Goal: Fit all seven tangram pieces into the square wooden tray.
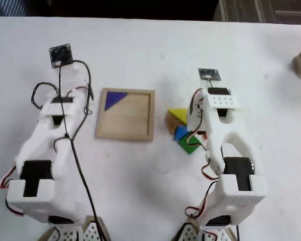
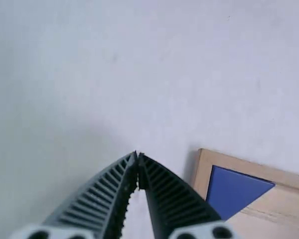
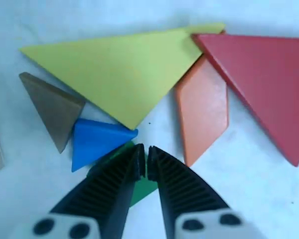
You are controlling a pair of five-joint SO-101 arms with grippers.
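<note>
Wooden and square, the tray (image 1: 133,120) is seen lying flat between the two arms. One dark blue triangle (image 1: 114,99) is already seated in a corner, and the rest of the tray's floor is bare. The other six pieces are gathered in a tight cluster (image 1: 182,131) just beside the tray, under the right arm.

The right gripper (image 3: 143,149) is held directly over that cluster with its fingers pressed together and nothing pinched. Beneath it a green piece (image 3: 142,191) is partly covered. Around it are spread a small blue triangle (image 3: 97,142), a brown triangle (image 3: 52,107), a large yellow-green triangle (image 3: 124,69), an orange parallelogram (image 3: 202,114) and a red triangle (image 3: 259,79). The left gripper (image 2: 138,157) is likewise closed on nothing, poised over bare table (image 2: 89,74) beside the tray's corner.

Trouble is to be expected from the crowding. The pieces are thin and flat, and they touch or overlap, so a neighbour could easily be dragged or flipped when one is gripped. If the jaws are lowered without being opened, the pile would only be shoved about. A piece pushed against the tray rim could be wedged there, or the tray itself nudged.
</note>
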